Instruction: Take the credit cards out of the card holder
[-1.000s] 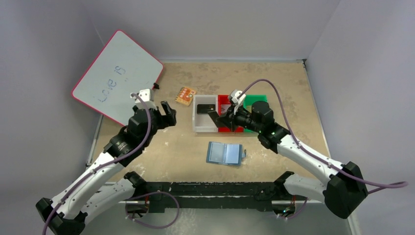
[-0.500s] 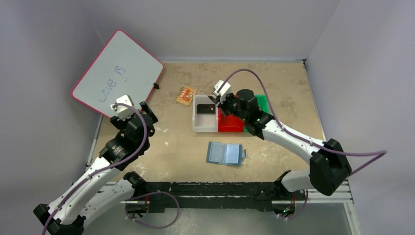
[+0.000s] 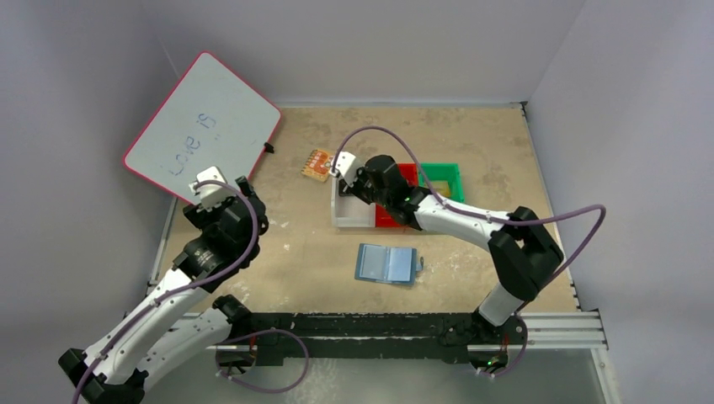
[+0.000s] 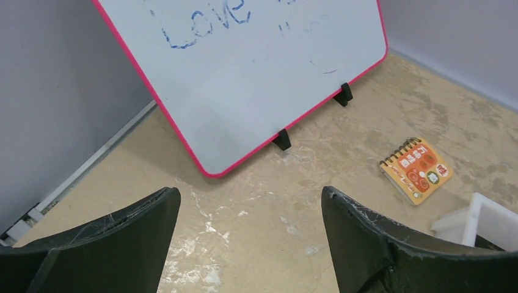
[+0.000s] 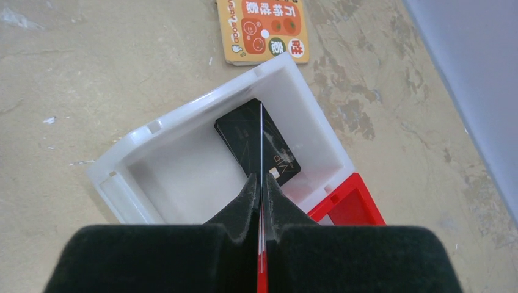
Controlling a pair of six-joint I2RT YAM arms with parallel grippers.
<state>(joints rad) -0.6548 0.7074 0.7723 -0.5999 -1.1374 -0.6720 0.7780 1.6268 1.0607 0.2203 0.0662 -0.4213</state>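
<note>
Top external view: I see both arms over the tan surface (image 3: pixel 480 143). The left arm sits off by the whiteboard (image 3: pixel 202 135) and the right one reaches across to the bins.
Left tool (image 4: pixel 248 195): the jaws are spread wide with nothing between them. On my left wrist camera it hangs above bare surface, with the whiteboard's feet ahead and the orange notebook (image 4: pixel 418 170) off to the right.
Right tool (image 5: pixel 261 182): it is pinched tight on the held card (image 5: pixel 261 140). I see that card only edge-on, as a thin pale line, so I cannot tell its colour.
Right tool position: it is over the white bin (image 5: pixel 122 177). On my right wrist camera the held card lines up across the bin's inside.
Black card (image 5: pixel 241 137): it lies flat on the white bin's floor with pale lettering facing up.
Card holder (image 3: pixel 387 263): it lies open and flat on the surface with the lighter blue inside up. It is on the near side of the bins and well apart from both tools. I cannot make out what is in its pockets.
Red bin (image 5: pixel 351 204): it is just beside the white bin.
Green bin (image 3: pixel 442 177): it is on the far right of the row.
</note>
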